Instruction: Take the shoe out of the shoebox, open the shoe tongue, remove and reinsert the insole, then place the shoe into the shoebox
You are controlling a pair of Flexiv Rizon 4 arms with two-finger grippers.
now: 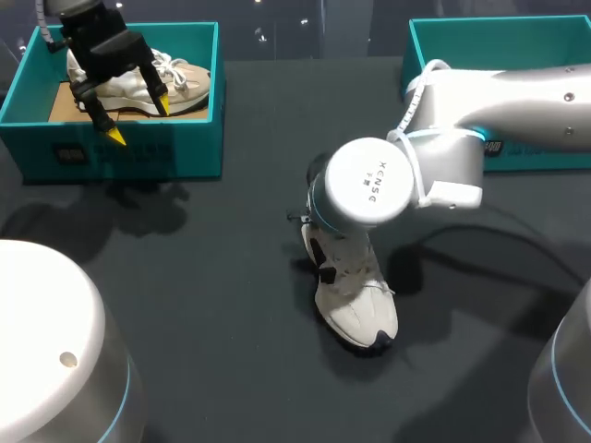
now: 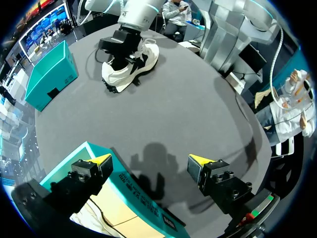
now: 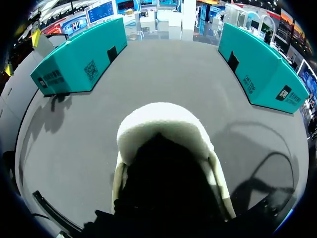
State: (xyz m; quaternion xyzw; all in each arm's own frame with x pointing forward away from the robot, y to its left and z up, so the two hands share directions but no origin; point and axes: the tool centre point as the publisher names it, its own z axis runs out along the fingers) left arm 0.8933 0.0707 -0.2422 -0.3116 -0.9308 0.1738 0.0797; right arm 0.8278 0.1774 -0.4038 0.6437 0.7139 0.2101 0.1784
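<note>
White sneaker w/ black sole [image 1: 355, 300] sits mid-table, unboxed; right gripper [image 2: 125, 58] at its opening, grip can't tell. Left gripper [image 1: 138, 120] released, empty, above far-left teal cardboard shoebox [image 1: 120, 159]. Insole steps, reboxing prob. remain.

shoeboxes 2: left box [image 1: 120, 152], right box [image 1: 499, 29] | shoes 2: boxed shoe [image 1: 180, 83], table shoe [image 1: 360, 309]

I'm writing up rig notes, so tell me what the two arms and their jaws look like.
The right arm is made of smooth silver-white tubes, with a round end cap bearing small dark lettering, a cyan light ring at the joint and a white cable running alongside. The left gripper has black, blocky jaws with pointed yellow tips.
</note>
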